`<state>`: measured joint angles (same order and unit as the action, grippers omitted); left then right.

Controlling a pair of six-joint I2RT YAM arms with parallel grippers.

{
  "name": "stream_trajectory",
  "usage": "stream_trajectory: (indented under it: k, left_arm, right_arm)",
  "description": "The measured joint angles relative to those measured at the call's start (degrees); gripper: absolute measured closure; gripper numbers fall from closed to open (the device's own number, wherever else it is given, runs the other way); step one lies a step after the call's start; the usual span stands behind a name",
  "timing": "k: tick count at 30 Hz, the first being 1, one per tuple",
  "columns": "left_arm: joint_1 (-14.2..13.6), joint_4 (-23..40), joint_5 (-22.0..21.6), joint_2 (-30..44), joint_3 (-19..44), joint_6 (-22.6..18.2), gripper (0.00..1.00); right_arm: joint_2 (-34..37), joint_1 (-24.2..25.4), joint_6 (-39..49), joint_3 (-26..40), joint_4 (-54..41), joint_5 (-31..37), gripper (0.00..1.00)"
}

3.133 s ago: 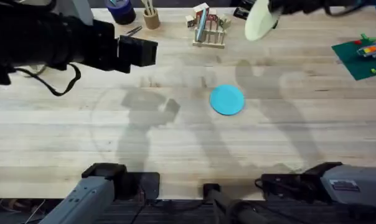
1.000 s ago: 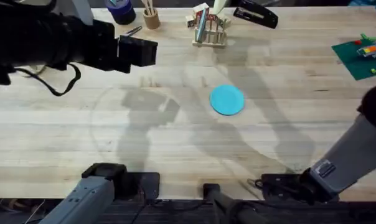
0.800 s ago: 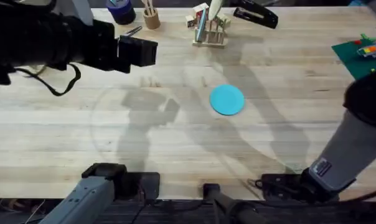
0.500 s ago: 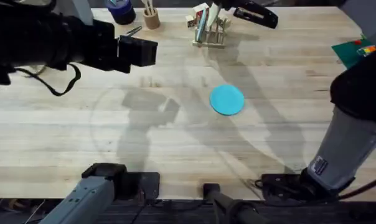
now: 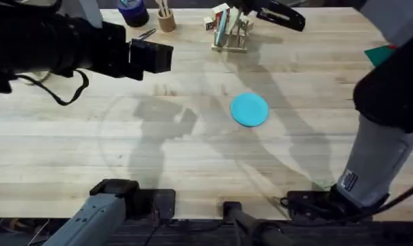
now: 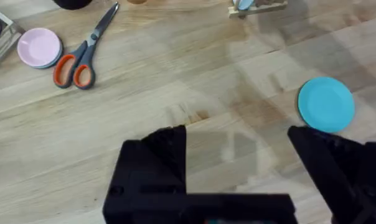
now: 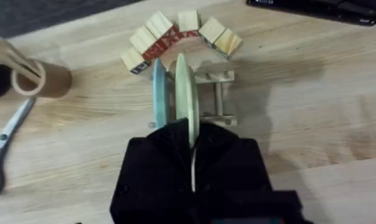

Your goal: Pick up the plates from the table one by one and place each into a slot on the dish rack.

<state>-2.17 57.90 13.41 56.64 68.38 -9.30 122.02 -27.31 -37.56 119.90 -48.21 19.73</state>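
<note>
Robot lab: arm bases on a wood table.

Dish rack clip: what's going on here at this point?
The right tool is shut on the cream plate, holding it upright on edge just above a slot of the dish rack, next to a blue plate already standing there. The left tool hovers open above the table. A turquoise plate lies flat mid-table, not yet picked up.

Bright overhead light, soft shadows on table, blurred arms.
</note>
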Motion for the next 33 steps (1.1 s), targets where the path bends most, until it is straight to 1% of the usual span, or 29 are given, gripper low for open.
stream_trajectory:
  k: [6, 18, 26, 33]
  left_arm:
    - [0.0, 0.0, 0.0, 0.0, 0.0, 0.0, 0.008]
    - [0.0, 0.0, 0.0, 0.0, 0.0, 0.0, 0.007]
    - [0.0, 0.0, 0.0, 0.0, 0.0, 0.0, 0.006]
    - [0.0, 0.0, 0.0, 0.0, 0.0, 0.0, 0.006]
  right_arm:
    - [2.5, 0.0, 0.0, 0.0, 0.7, 0.0, 0.970]
    - [2.8, 0.0, 0.0, 0.0, 1.9, 0.0, 0.970]
    - [5.2, 0.0, 0.0, 0.0, 2.1, 0.0, 0.970]
    - [5.4, 0.0, 0.0, 0.0, 2.3, 0.1, 0.970]
